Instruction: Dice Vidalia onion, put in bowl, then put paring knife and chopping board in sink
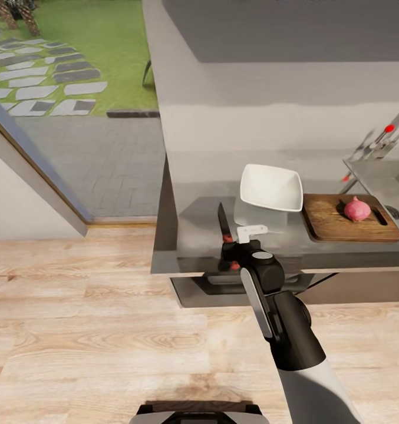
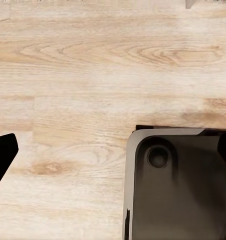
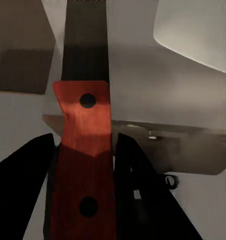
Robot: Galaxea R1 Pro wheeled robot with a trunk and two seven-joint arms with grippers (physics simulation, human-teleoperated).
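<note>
Head view: the right arm is being shown reaching forward from the lower right toward the front edge of the countertop (image 1: 187,247), its forearm angled up and left and its wrist bent over the edge. The right gripper (image 1: 233,254) is being held closed around the red handle of the knife (image 1: 224,227), whose dark blade is pointing away from the robot across the worktop. Whether the blade is resting on the surface or is being held just above it cannot be told. The bowl (image 1: 272,187) is being seen just beyond and right of the knife, and the board (image 1: 349,219) is lying directly right of the bowl, touching or nearly touching it. An onion (image 1: 357,209), rendered pinkish, is sitting whole on the board. The sink (image 1: 388,182) is being partly shown at the right edge, beside the board, with its tap (image 1: 379,141) behind. Right wrist view: the knife (image 3: 85,145) is being pinched at its handle between the two dark fingers (image 3: 22,180), with the bowl (image 3: 198,30) near the blade's far end. Left wrist view: a dark fingertip (image 2: 1,155) of the left gripper is being seen over the wooden floor (image 2: 92,75) beside the robot's base (image 2: 178,185); whether that gripper is spread or closed cannot be told.
</note>
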